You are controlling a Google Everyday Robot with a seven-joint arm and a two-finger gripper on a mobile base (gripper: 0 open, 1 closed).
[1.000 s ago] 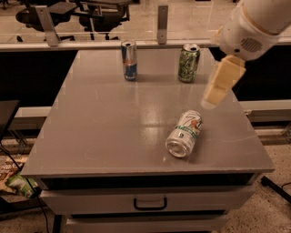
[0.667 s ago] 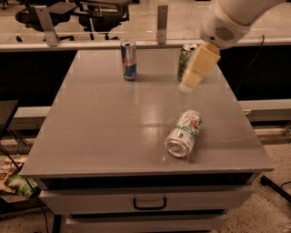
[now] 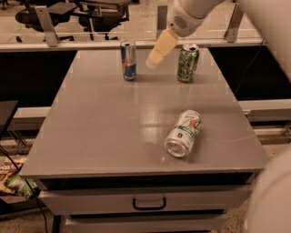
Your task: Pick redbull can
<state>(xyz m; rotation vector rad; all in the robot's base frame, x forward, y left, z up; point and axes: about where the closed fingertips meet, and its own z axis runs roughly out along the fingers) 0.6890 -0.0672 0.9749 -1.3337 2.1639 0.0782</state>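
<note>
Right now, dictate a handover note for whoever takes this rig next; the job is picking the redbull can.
Hand: in the air over the far side of the table, between the redbull can and the green can, touching neither.
Redbull can: upright near the far edge, left of the hand.
7UP can: on its side, front right.
Done: nothing grasped.
Left: reach the redbull can, grasp, lift.

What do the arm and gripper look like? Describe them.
The arm is smooth, rounded and white. The gripper is a pale cream, tapering piece, hanging between the redbull can and the green can.
</note>
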